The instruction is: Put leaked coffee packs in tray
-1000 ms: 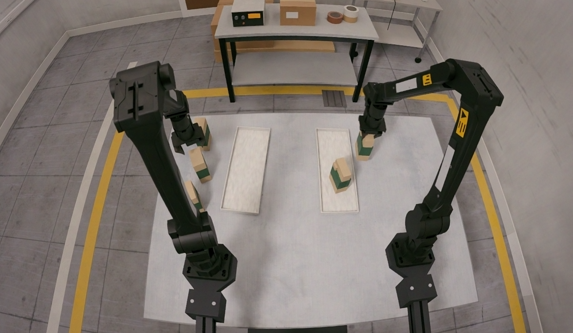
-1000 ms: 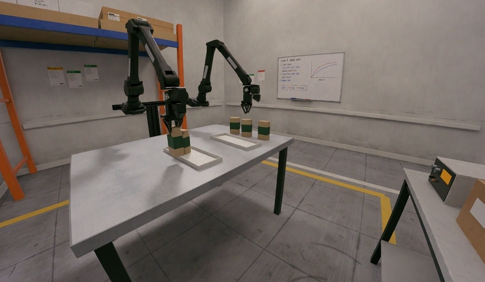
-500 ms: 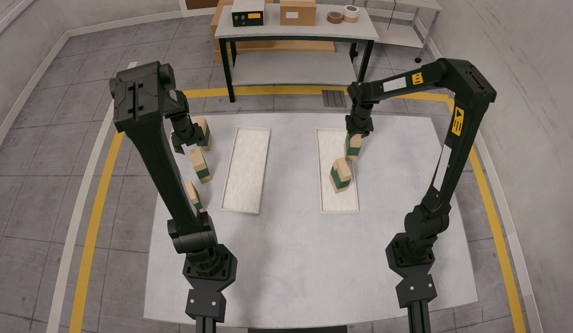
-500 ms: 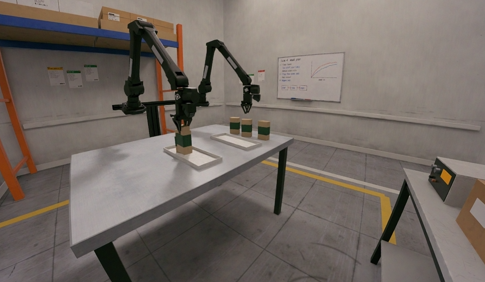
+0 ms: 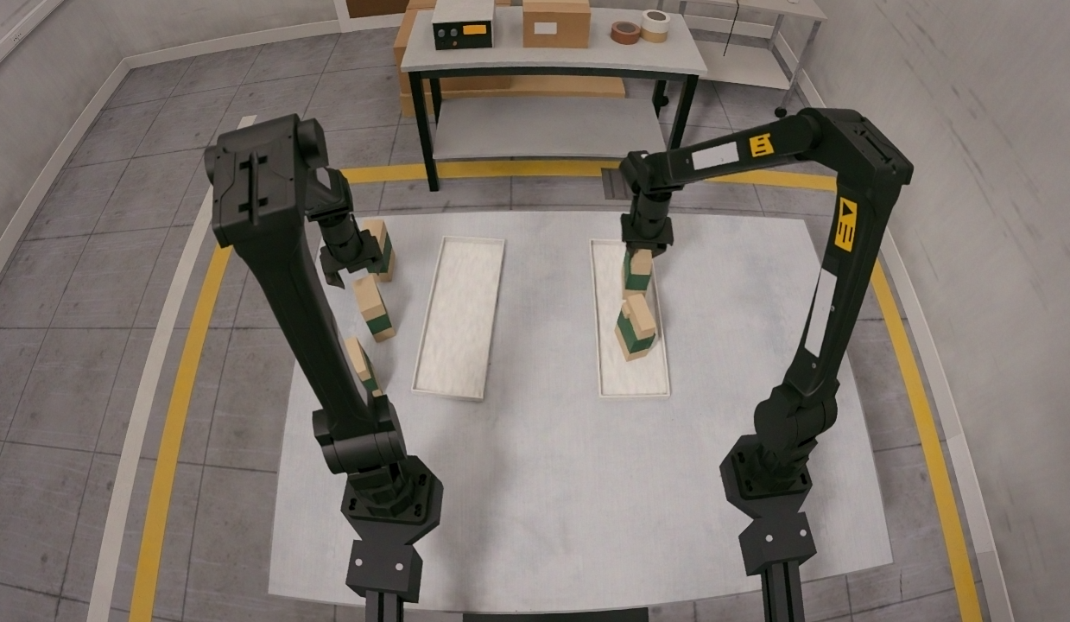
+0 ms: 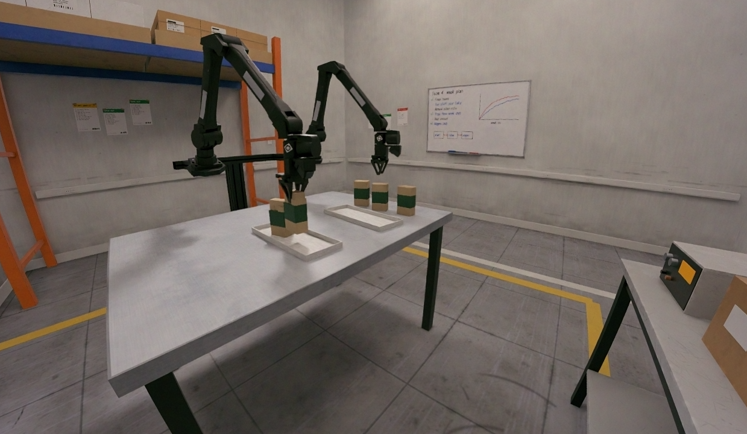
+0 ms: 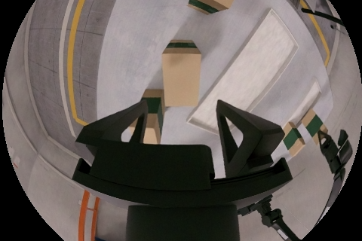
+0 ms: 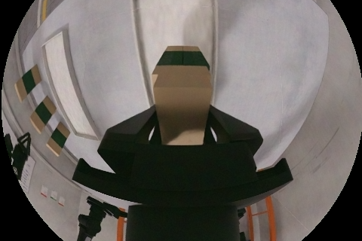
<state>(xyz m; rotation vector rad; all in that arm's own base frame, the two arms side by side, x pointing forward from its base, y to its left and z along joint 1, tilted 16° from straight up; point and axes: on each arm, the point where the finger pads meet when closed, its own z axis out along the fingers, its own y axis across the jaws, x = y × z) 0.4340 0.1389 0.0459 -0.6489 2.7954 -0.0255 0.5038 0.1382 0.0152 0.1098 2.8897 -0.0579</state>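
Observation:
My right gripper point(image 5: 640, 255) is shut on a tan coffee pack with a green band point(image 5: 637, 273) and holds it upright over the far part of the right tray point(image 5: 629, 317); the pack shows in the middle of the right wrist view point(image 8: 181, 101). A second pack point(image 5: 636, 327) stands in that tray nearer the arms. My left gripper point(image 5: 351, 266) is open and empty above three packs standing on the bench: a far one point(image 5: 380, 247), a middle one point(image 5: 373, 306) and a near one point(image 5: 361, 363) partly hidden by the left arm. The middle pack shows in the left wrist view point(image 7: 181, 75).
An empty white tray point(image 5: 459, 315) lies between the left packs and the right tray. Behind the bench stands a grey table point(image 5: 549, 46) with a box, an instrument and tape rolls.

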